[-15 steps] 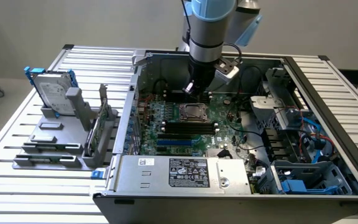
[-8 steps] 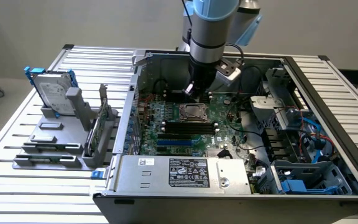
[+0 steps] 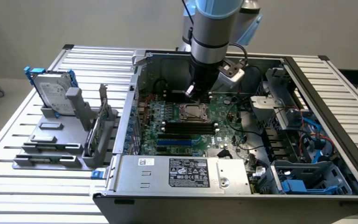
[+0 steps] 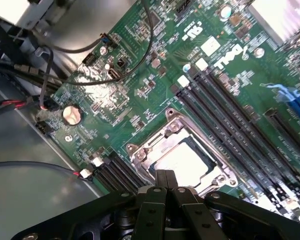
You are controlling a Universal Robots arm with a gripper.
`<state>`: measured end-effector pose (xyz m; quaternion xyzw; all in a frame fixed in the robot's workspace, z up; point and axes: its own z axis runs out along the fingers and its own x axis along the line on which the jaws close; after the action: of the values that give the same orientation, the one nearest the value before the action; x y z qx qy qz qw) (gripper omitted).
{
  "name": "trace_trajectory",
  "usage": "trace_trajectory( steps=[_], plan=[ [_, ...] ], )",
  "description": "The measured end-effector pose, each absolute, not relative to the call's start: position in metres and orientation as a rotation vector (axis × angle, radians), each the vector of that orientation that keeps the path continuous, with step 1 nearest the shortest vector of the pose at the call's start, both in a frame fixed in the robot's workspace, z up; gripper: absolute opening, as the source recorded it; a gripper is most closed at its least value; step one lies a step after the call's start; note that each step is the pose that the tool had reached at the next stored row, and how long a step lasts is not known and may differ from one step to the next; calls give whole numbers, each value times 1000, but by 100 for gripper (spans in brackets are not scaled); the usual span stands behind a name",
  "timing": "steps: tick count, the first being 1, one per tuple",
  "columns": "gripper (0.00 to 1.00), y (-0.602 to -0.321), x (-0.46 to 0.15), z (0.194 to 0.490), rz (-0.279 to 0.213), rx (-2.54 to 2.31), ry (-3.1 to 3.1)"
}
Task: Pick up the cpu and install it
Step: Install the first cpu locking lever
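End effector (image 4: 165, 181) black fingers pressed together above flat silvery cpu (image 4: 182, 160) in metal-framed socket (image 4: 155, 150).

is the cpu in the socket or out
In: the cpu lies flat inside the socket's metal frame on the green board, with the claw just above it.

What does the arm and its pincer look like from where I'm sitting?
The arm is a grey cylinder with pale blue joint caps and a black band near the wrist. Below that sits a black wrist section with a small grey box mounted on its side and a black cable looping past it. In the wrist view, the pincer is matt black, with bolted linkage bars and narrow fingers.
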<state>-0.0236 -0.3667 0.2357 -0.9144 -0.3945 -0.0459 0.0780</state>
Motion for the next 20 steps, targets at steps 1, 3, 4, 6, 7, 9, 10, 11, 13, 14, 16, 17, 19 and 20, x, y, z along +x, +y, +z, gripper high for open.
trace_trajectory(
  steps=[1,3,4,6,7,9,10,11,13,14,16,17,19,20],
  plan=[
    [11,-370,-24,237,-137,-2739,-1181],
    [11,-375,-24,238,-135,-2740,-1182],
    [11,-378,-24,238,-135,-2741,-1183],
    [11,-383,-25,239,-134,-2742,-1183],
    [11,-385,-25,239,-133,-2743,-1183],
    [11,-387,-28,239,-132,-2745,-1184],
    [11,-388,-30,239,-131,-2747,-1185],
    [11,-389,-32,239,-130,-2748,-1185],
    [11,-390,-37,239,-129,-2750,-1186],
    [11,-391,-40,239,-129,-2750,-1186],
    [11,-394,-45,239,-129,-2750,-1187],
    [11,-395,-47,240,-129,-2750,-1187],
    [11,-399,-49,242,-128,-2750,-1187],
    [11,-401,-49,244,-127,-2750,-1185]
  ],
)
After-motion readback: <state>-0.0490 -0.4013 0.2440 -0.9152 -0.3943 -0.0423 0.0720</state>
